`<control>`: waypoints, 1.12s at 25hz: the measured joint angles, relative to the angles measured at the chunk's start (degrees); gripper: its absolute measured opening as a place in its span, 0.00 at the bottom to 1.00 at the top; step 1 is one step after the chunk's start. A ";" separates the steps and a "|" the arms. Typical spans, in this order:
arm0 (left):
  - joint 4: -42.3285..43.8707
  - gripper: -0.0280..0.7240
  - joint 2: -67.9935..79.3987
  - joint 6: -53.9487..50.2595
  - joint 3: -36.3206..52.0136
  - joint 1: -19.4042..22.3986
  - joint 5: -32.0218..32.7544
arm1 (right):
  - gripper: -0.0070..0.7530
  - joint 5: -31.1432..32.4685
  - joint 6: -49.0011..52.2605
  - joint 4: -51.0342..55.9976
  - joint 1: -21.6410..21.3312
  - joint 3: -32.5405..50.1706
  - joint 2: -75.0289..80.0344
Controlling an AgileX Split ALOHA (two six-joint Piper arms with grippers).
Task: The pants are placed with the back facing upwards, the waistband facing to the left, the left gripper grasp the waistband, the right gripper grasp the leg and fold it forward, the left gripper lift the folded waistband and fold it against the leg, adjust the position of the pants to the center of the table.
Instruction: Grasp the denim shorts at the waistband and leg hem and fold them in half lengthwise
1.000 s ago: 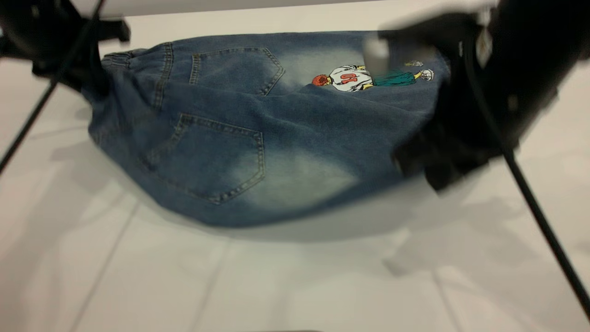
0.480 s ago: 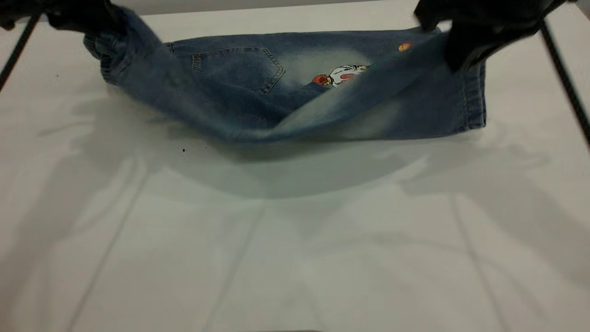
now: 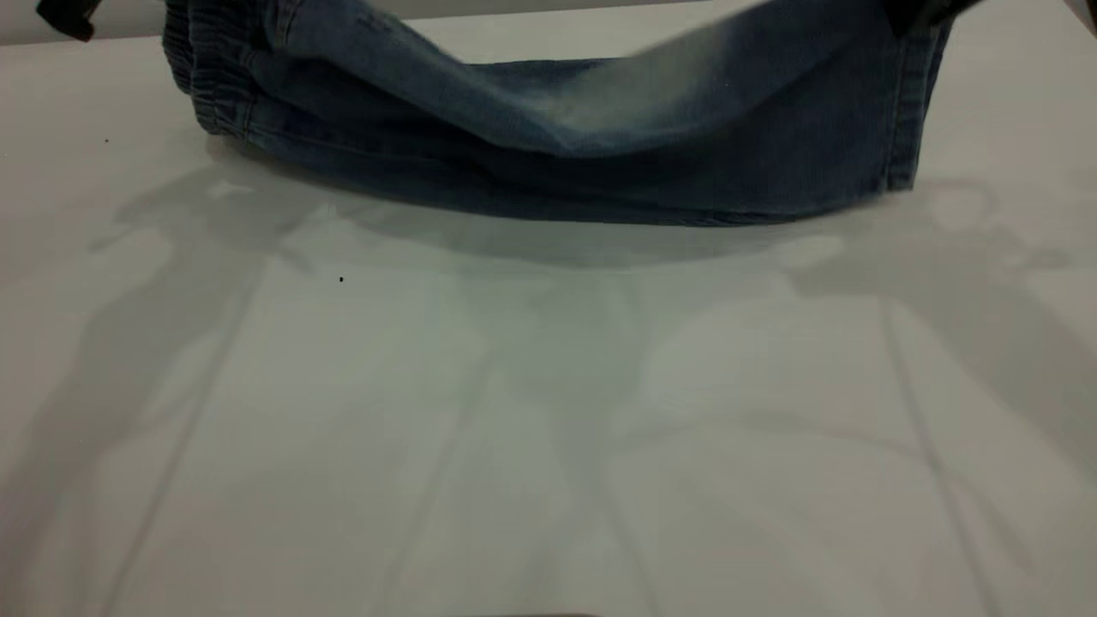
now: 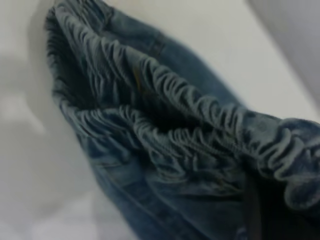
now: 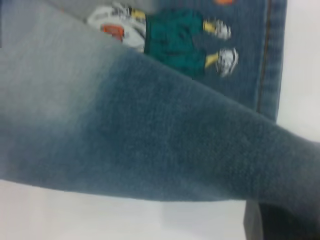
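The blue denim pants (image 3: 548,163) hang in a sagging fold over the far part of the white table (image 3: 548,446). Their lower edge rests on the tabletop. My left gripper (image 3: 64,19) shows only as a black tip at the top left corner, shut on the elastic waistband (image 3: 210,94). Close up, the gathered waistband (image 4: 165,95) runs into its dark jaws (image 4: 270,210). At the top right edge my right gripper (image 3: 921,10) is shut on the leg (image 3: 728,60). The faded leg (image 5: 150,140) is lifted above the basketball-player cartoon (image 5: 170,35), beside the grey finger piece (image 5: 254,222).
Faint seam lines and the arms' shadows cross the tabletop in front of the pants. A tiny dark speck (image 3: 341,278) lies left of centre. The table's far edge meets a pale wall just behind the pants.
Both grippers have risen and moved away toward the far edge, carrying the near half of the pants up and over. The back pockets and cartoon no longer show from outside.
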 joint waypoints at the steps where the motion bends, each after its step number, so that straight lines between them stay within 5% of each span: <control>1: -1.89 0.16 0.31 0.00 0.00 0.00 -0.68 | 0.04 -0.05 0.00 -0.05 0.00 -0.82 0.70; 15: -16.94 0.16 10.03 -0.11 -0.18 0.00 -8.41 | 0.04 -1.51 -0.39 -1.71 -0.36 -10.81 12.77; 28: -16.82 0.16 14.43 0.01 -7.74 0.00 -12.93 | 0.04 -12.39 1.22 -1.75 -4.67 -11.76 18.24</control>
